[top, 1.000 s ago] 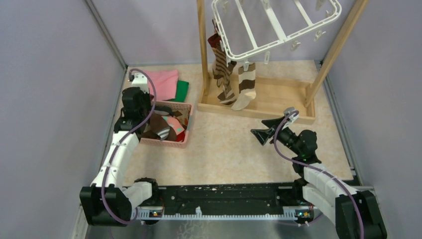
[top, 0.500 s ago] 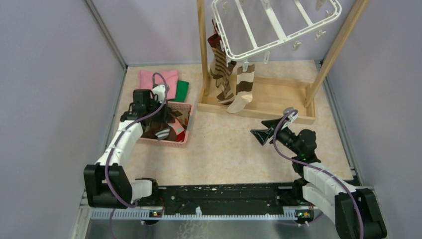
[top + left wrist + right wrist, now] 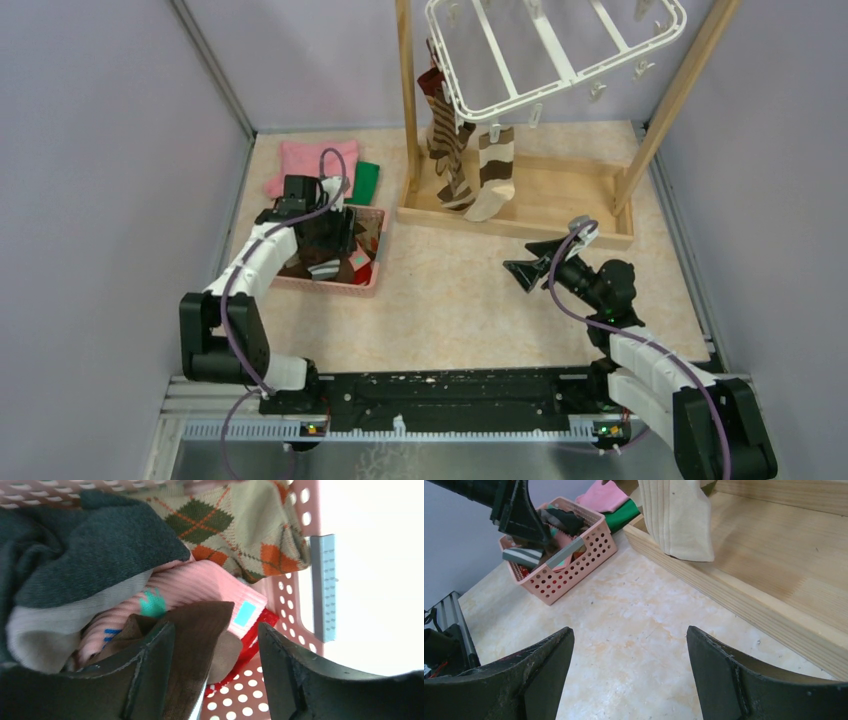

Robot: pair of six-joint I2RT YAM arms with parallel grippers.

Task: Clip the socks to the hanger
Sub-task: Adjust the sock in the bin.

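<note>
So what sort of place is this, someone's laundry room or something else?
Probably a robot lab test cell, not a home: plain lilac partition walls box in a beige tabletop, two white-and-black robot arms are bolted to its near edge, and a white plastic hanger hangs from a wooden frame.

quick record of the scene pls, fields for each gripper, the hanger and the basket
left gripper: open, over the pink basket, brown sock between its fingers
right gripper: open, empty, above the table
hanger: two striped socks hanging from its near left corner
pink basket contents: several socks piled together
</note>
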